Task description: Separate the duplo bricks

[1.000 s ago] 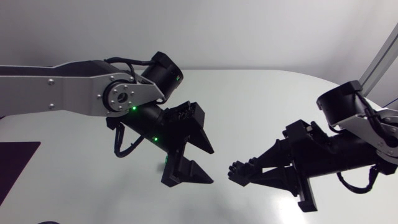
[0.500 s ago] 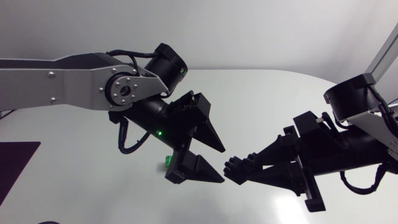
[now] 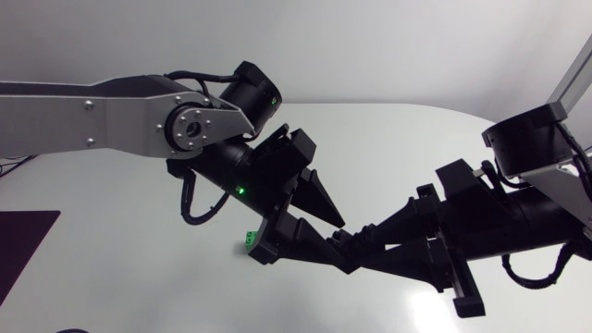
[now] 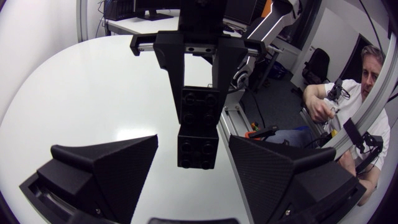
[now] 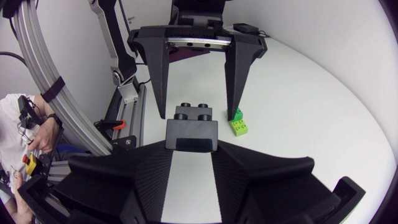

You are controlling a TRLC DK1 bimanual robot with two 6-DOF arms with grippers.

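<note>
Two black duplo bricks are stacked end to end. My right gripper (image 5: 191,149) is shut on the near black brick (image 5: 191,133), holding the stack above the white table (image 3: 416,157). The far black brick (image 4: 198,146) juts out between the fingers of my left gripper (image 4: 196,171), which stands open with a gap on each side. In the head view the left gripper (image 3: 344,246) comes from the left and meets the right gripper (image 3: 372,242) tip to tip. A small green brick (image 3: 250,239) lies on the table under the left gripper, also seen in the right wrist view (image 5: 239,124).
A dark purple mat (image 3: 23,250) lies at the table's left edge. Both arms hang over the middle of the table.
My left gripper has moved right and now straddles the black bricks, its fingers closer together than before. The right gripper has shifted slightly left toward it, still holding the stack.
</note>
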